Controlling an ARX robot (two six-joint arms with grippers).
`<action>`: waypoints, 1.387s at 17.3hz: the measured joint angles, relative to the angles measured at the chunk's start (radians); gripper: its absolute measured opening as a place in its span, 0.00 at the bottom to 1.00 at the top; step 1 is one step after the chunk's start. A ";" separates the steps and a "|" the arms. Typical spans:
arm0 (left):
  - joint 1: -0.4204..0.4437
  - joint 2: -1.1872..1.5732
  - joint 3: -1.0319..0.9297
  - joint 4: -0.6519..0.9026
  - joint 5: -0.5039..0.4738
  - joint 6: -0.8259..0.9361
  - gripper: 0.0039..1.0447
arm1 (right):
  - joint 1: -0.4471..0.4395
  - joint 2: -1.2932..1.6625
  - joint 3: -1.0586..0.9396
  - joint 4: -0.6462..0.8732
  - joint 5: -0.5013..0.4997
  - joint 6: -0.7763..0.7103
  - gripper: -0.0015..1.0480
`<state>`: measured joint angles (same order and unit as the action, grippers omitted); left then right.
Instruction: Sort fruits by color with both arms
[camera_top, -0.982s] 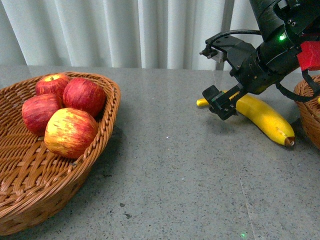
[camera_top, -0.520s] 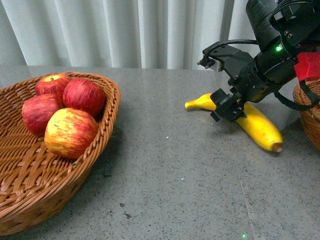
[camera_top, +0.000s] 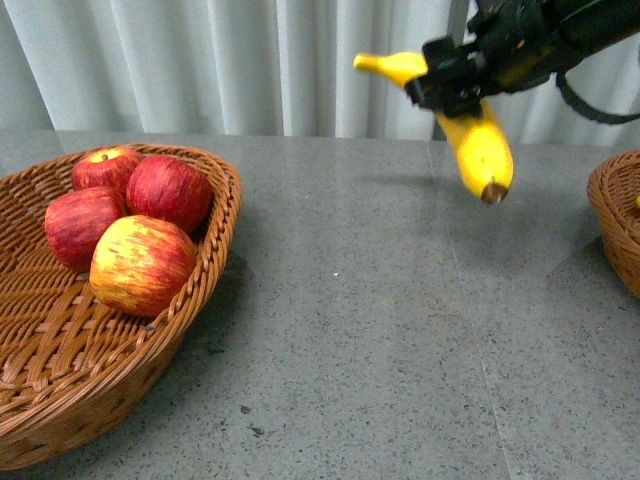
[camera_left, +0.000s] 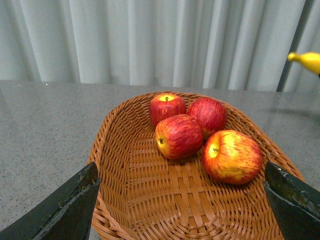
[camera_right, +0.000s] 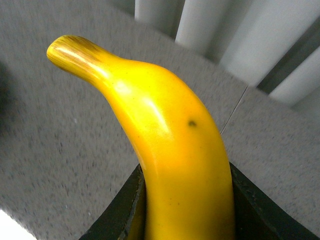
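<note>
My right gripper is shut on a bright yellow banana and holds it high above the grey table at the upper right, brown tip hanging down. Seen from the right wrist, the banana fills the frame, clamped between the black fingers. Several red apples lie in the big wicker basket at the left. My left gripper stands open just in front of that basket, its two black fingertips wide apart, apples beyond them. The left arm does not show in the front view.
A second wicker basket sits at the table's right edge, only partly in view. Grey-white curtains hang behind the table. The grey stone tabletop stretches between the two baskets.
The right gripper has lifted the banana off the table, up and slightly left, to well above the surface. The apples and baskets have not moved.
</note>
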<state>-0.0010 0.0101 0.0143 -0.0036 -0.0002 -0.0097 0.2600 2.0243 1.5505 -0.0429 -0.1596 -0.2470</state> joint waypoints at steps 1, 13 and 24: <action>0.000 0.000 0.000 0.000 0.000 0.000 0.94 | -0.018 -0.030 -0.011 0.029 -0.029 0.041 0.36; 0.000 0.000 0.000 0.000 0.000 0.000 0.94 | -0.443 -0.413 -0.409 0.075 -0.208 -0.141 0.36; 0.000 0.000 0.000 0.000 0.000 0.000 0.94 | -0.477 -0.531 -0.526 -0.071 -0.282 -0.547 0.87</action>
<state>-0.0010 0.0101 0.0143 -0.0036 -0.0006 -0.0097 -0.2169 1.4929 1.0248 -0.1139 -0.4416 -0.7940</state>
